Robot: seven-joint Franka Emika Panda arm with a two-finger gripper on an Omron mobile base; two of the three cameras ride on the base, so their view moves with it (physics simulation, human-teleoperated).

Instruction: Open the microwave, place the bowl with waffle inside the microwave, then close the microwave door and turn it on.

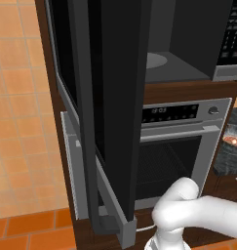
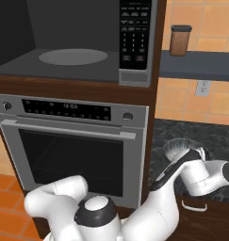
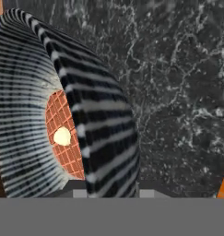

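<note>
Striped black-and-white bowl (image 3: 62,115) with waffle (image 3: 62,138) sits on the dark stone counter (image 3: 178,92) right of the open microwave (image 2: 73,56), gripper (image 3: 106,192) astride its rim, grip state indiscernible; a thin-rim pinch risks tipping or slipping.

A silver oven (image 2: 71,146) with a dark window fills the middle left of the right base view. A brown jar (image 2: 180,40) stands on a grey shelf (image 2: 200,66) at upper right, above a wall outlet (image 2: 202,88) and a dark speckled counter (image 2: 191,134).
</note>
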